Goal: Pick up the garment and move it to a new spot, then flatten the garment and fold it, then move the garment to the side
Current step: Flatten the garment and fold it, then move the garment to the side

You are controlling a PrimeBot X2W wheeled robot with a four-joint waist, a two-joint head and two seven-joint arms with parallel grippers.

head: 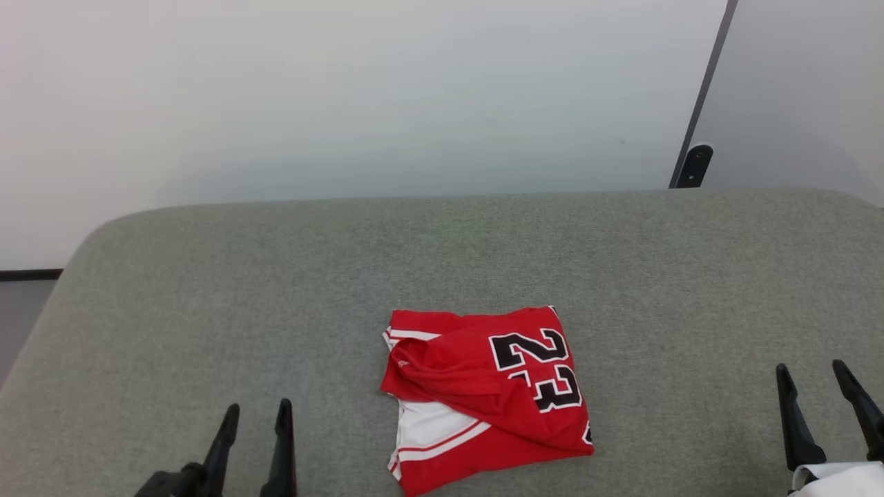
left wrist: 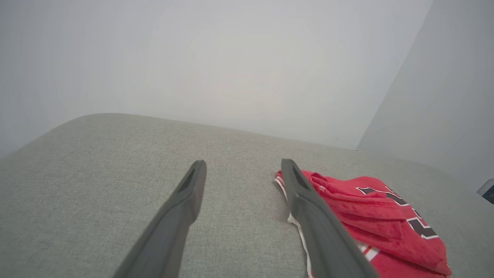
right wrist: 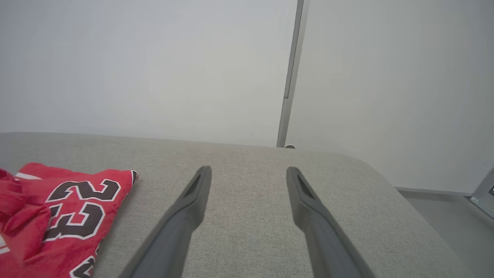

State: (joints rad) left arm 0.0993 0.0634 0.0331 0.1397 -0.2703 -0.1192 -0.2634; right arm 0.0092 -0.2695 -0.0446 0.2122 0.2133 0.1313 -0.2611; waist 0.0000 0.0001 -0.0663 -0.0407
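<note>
Both jaws gape, our left gripper [head: 258, 406] and right gripper [head: 810, 366] over the cushion's [head: 207, 276] front edge, garment [head: 483, 393] bunched mid-front on it; we fear a one-layer pinch drags it askew.

A bare, plain test room, closer to a lab than a home.

Under the jaws and running on ahead of them lies a worktop [head: 442, 248] padded in grey woven cloth, its corners rounded. Beyond the jaws' tips rise blank white walls [head: 345, 90]. A dark upright strip [head: 704, 90] parts two wall panels ahead and to the right of the right jaws. A dark skirting [head: 31, 274] runs to the left of the left jaws. Grey floor [right wrist: 444, 208] and a metal bracket [right wrist: 484, 195] lie right of the right jaws.
</note>
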